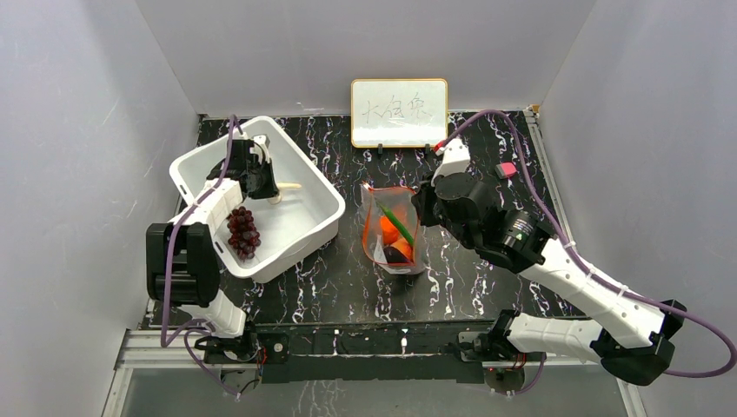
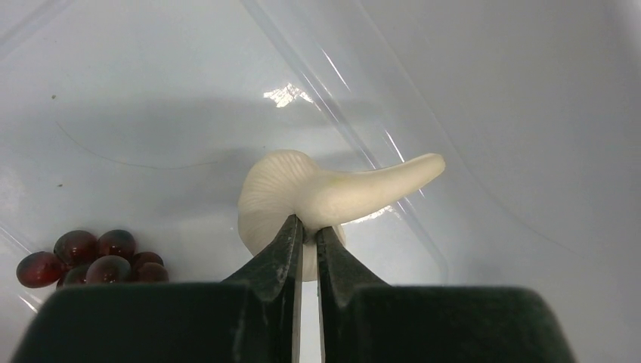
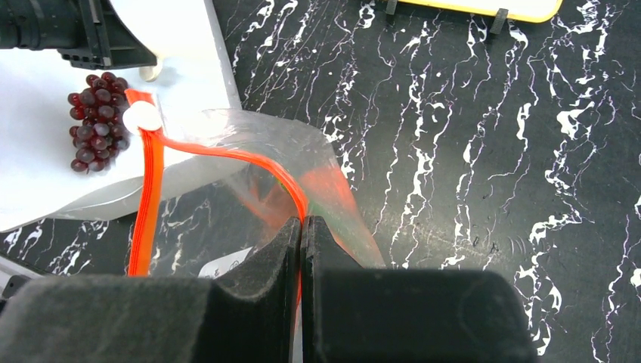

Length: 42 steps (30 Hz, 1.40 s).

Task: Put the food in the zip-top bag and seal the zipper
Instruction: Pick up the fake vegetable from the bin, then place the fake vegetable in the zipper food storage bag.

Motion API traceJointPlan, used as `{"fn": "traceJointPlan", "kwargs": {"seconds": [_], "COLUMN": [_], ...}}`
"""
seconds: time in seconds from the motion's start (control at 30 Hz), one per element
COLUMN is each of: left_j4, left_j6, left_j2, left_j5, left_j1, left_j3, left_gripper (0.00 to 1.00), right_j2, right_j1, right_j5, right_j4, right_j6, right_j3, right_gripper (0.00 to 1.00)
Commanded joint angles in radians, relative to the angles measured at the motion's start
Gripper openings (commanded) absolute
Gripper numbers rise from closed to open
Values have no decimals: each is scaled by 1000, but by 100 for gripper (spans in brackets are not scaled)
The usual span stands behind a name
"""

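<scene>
bag [image 1: 391,230] loading underway: right end effector [image 3: 303,223] pinches the zipper [image 3: 212,151], left end effector [image 2: 308,225] pinches a mushroom [image 2: 332,193] in the bin [image 1: 291,221]; next it likely needs carrying over.

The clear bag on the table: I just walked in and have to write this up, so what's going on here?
The right gripper pinches the zip-top bag by its red-orange zipper, holding the mouth open. Orange fruit, a green piece and a dark purple piece are inside. The left gripper is shut on a whitish mushroom-shaped piece in the white bin, where the grape bunch lies too.
</scene>
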Motion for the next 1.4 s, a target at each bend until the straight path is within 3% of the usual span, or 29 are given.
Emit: {"fn": "traceJointPlan", "kwargs": {"seconds": [0.0, 0.33, 0.6, 0.77, 1.03, 1.23, 1.37], "left_j4": [-26, -67, 42, 217, 404, 611, 632], "left_j6": [-15, -87, -265, -430, -581, -718, -723], "left_j2": [-103, -239, -349, -377, -356, -343, -321], "left_j5": [43, 275, 517, 660, 676, 680, 661], "left_j1": [1, 1, -10, -93, -325, -412, -454], "left_j3": [46, 81, 75, 40, 35, -20, -35], "left_gripper": [0, 0, 0, 0, 0, 0, 0], "right_j2": [7, 84, 142, 167, 172, 147, 121], "right_j1": [-4, -3, -3, -3, -3, -4, -4], "right_j5": [59, 197, 239, 239, 251, 255, 262], "right_j4": [56, 10, 55, 98, 115, 118, 133], "right_j6": [23, 61, 99, 118, 142, 159, 165], "right_j3": [12, 71, 96, 120, 129, 117, 101], "right_gripper": [0, 0, 0, 0, 0, 0, 0]}}
